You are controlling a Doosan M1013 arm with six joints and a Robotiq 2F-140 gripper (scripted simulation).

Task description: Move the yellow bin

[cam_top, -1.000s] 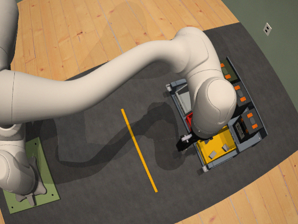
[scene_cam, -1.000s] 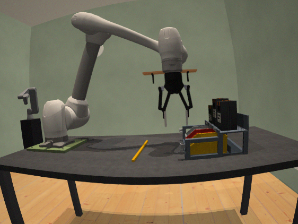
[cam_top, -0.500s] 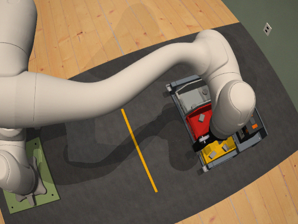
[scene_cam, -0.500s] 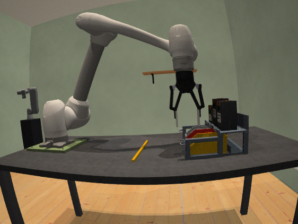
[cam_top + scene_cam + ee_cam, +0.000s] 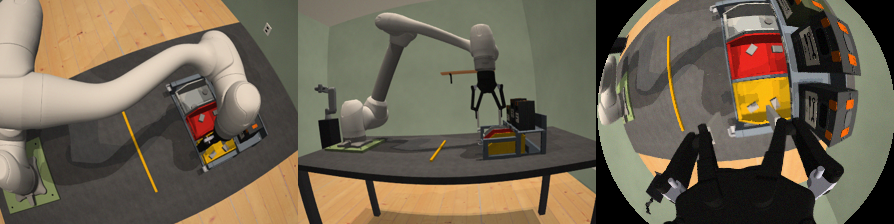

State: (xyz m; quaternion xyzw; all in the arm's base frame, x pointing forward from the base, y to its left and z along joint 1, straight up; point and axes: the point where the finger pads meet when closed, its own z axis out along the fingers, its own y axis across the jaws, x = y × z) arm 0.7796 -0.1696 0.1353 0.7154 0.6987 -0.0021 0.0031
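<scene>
The yellow open bin (image 5: 218, 152) sits at the near end of the grey shelf frame (image 5: 513, 140), with small grey parts inside. It also shows in the side view (image 5: 506, 144) and in the wrist view (image 5: 762, 99). A red bin (image 5: 201, 123) stands beside it, and a grey bin (image 5: 194, 96) beyond that. My gripper (image 5: 488, 119) points straight down and hovers just above the shelf, over the yellow bin's end. It is open and empty. In the wrist view one finger of the gripper (image 5: 737, 125) overlaps the yellow bin's edge. From above, the arm hides most of the gripper (image 5: 208, 139).
Three black boxes (image 5: 520, 110) with orange marks stand on the shelf's back part. A yellow strip (image 5: 437, 151) lies on the table left of the shelf. The robot base on a green plate (image 5: 355, 145) is at the far left.
</scene>
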